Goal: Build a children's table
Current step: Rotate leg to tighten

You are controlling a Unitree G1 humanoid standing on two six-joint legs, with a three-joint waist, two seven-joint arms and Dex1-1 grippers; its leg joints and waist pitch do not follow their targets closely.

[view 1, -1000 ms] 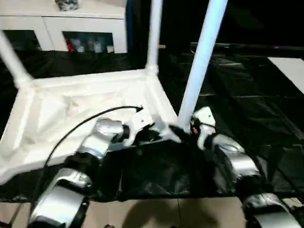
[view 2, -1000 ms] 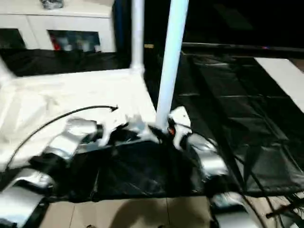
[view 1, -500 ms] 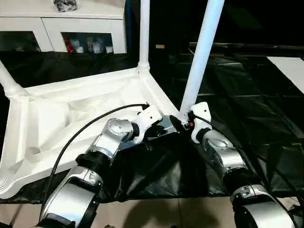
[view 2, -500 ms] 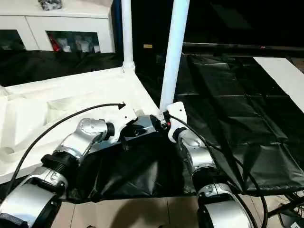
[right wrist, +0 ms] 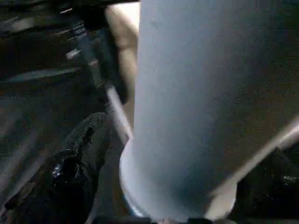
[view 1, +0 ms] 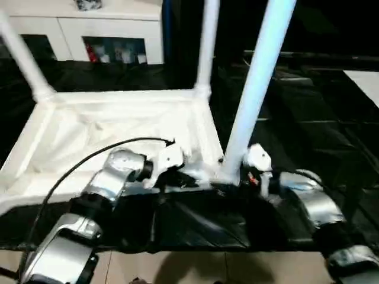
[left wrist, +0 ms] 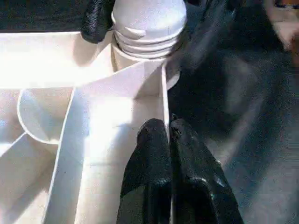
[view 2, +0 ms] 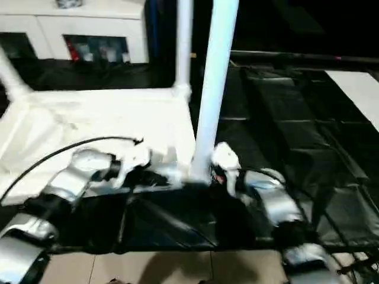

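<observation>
Left eye view: the table (view 1: 118, 127) lies upside down on a black sheet (view 1: 331, 118), ribbed underside up. Three legs show standing in its corner sockets: one at the far left (view 1: 23, 59), one at the far right (view 1: 206, 47), and the near right leg (view 1: 257, 89), which rises out of the top of the picture. The tabletop reaches from the left edge of the scene to about its middle.

The left gripper (left wrist: 167, 135) has its two black fingers (left wrist: 147, 154) pressed together. They sit at the thin upright wall along the tabletop's near right edge, one finger on each side of it, just short of the corner socket. Whether they actually pinch that wall cannot be told. The left wrist view also shows the threaded foot of the near right leg (left wrist: 148, 25) seated in its socket.

The right gripper (view 1: 237, 173) is at the base of the near right leg, its fingers spread on either side of the tube. In the right wrist view one finger (right wrist: 77, 161) stands clear beside the leg (right wrist: 205, 102).

A white cabinet (view 1: 83, 29) stands at the far left, behind the sheet.
</observation>
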